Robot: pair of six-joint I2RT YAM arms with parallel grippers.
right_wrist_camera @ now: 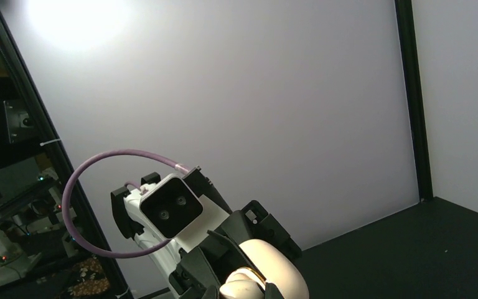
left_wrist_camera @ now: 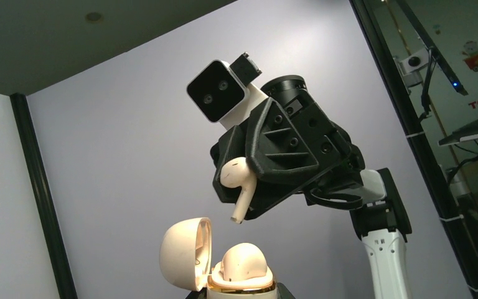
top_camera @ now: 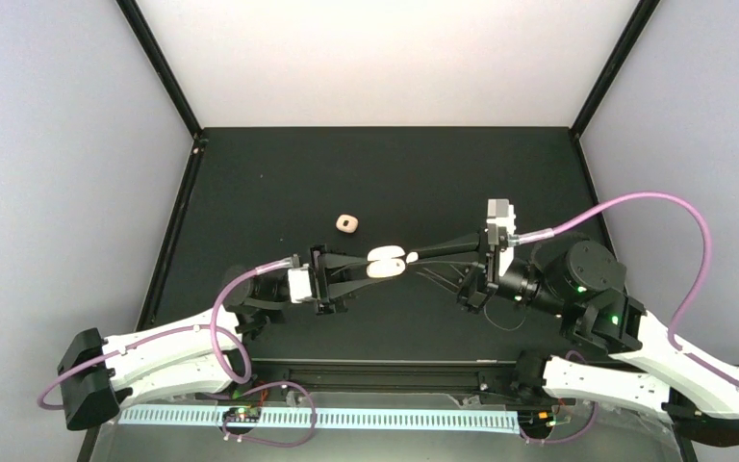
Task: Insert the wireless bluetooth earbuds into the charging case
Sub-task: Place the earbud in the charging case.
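My left gripper (top_camera: 373,269) is shut on the cream charging case (top_camera: 386,263) and holds it above the black table. In the left wrist view the case (left_wrist_camera: 241,281) stands upright with its lid (left_wrist_camera: 182,252) swung open to the left. One earbud (left_wrist_camera: 244,260) sits in it. My right gripper (left_wrist_camera: 247,187) is shut on a second cream-white earbud (left_wrist_camera: 239,180), stem pointing down, a little above the open case and apart from it. In the right wrist view the case (right_wrist_camera: 278,266) shows in the left arm's fingers.
A small cream square thing (top_camera: 346,223) with a dark centre lies on the black table (top_camera: 269,192), behind the left gripper. Grey walls close in both sides and a white panel the back. Purple cables (top_camera: 674,207) loop from both arms.
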